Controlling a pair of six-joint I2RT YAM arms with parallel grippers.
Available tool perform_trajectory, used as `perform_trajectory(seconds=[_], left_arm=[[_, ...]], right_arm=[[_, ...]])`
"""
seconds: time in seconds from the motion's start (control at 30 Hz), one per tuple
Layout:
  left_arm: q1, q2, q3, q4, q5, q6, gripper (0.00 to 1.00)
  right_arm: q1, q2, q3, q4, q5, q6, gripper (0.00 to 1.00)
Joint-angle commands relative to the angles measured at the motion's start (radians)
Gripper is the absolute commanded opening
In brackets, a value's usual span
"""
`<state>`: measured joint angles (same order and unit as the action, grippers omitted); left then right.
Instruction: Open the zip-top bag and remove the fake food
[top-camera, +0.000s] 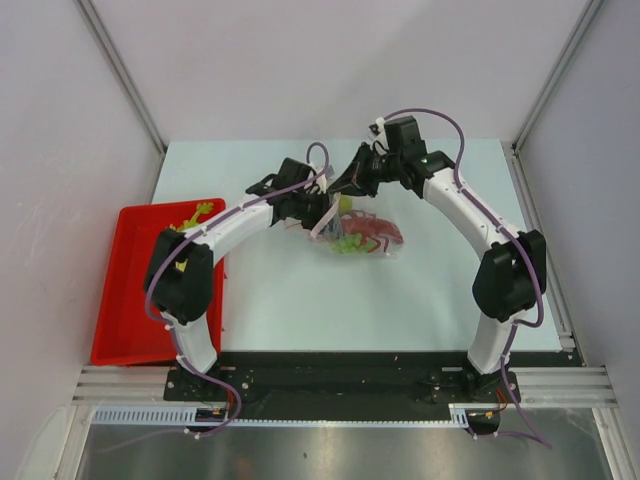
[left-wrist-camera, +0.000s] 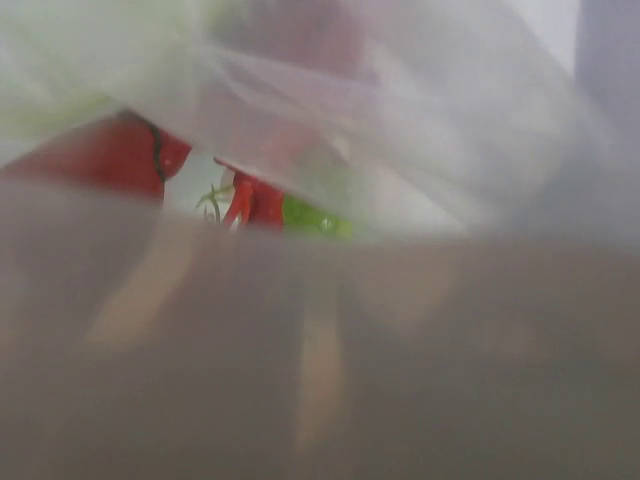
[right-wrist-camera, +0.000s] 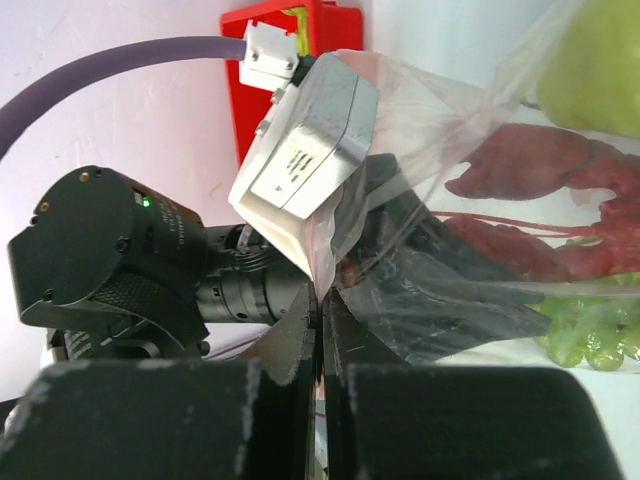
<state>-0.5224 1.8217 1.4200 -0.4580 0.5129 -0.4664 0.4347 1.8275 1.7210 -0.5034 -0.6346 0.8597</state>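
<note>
The zip-top bag (top-camera: 365, 238) lies mid-table with the red lobster (top-camera: 380, 232) and green grapes (top-camera: 347, 246) inside. My right gripper (top-camera: 342, 192) is shut on the bag's pink-edged mouth, seen close in the right wrist view (right-wrist-camera: 322, 300). That view shows the bag (right-wrist-camera: 440, 110), lobster (right-wrist-camera: 530, 165), grapes (right-wrist-camera: 590, 335) and pear (right-wrist-camera: 595, 60). My left gripper (top-camera: 318, 208) is at the mouth from the left, still closing on the opposite lip. Its wrist view is blurred by plastic (left-wrist-camera: 420, 120), with only the lobster (left-wrist-camera: 110, 160) and a green bit (left-wrist-camera: 315, 220) showing.
A red tray (top-camera: 125, 300) stands at the left table edge, partly under my left arm, with a yellow-green toy (top-camera: 196, 214) at its far end. White walls enclose the table on three sides.
</note>
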Motion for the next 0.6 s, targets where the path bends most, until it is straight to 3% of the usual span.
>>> perform_trajectory(seconds=[0.0, 0.1, 0.27, 0.43, 0.5, 0.57], left_arm=[[-0.001, -0.016, -0.020, -0.007, 0.081, 0.026, 0.23], [-0.008, 0.007, -0.004, -0.050, 0.070, 0.060, 0.30], [-0.031, 0.050, 0.000, -0.088, 0.088, 0.084, 0.33], [-0.033, 0.067, -0.078, 0.040, 0.194, 0.012, 0.43], [-0.034, 0.076, -0.092, 0.081, 0.165, -0.023, 0.52], [-0.034, 0.102, -0.087, 0.084, 0.116, -0.038, 0.54]], right_arm=[[-0.002, -0.054, -0.018, 0.028, 0.010, -0.022, 0.00], [-0.002, -0.057, -0.026, 0.023, 0.012, -0.024, 0.00], [-0.001, -0.060, -0.043, 0.042, 0.012, -0.011, 0.00], [0.012, -0.054, -0.046, 0.045, 0.016, -0.008, 0.00], [0.021, -0.051, -0.051, 0.045, 0.019, -0.008, 0.00], [0.030, -0.048, -0.047, 0.042, 0.026, -0.013, 0.00]])
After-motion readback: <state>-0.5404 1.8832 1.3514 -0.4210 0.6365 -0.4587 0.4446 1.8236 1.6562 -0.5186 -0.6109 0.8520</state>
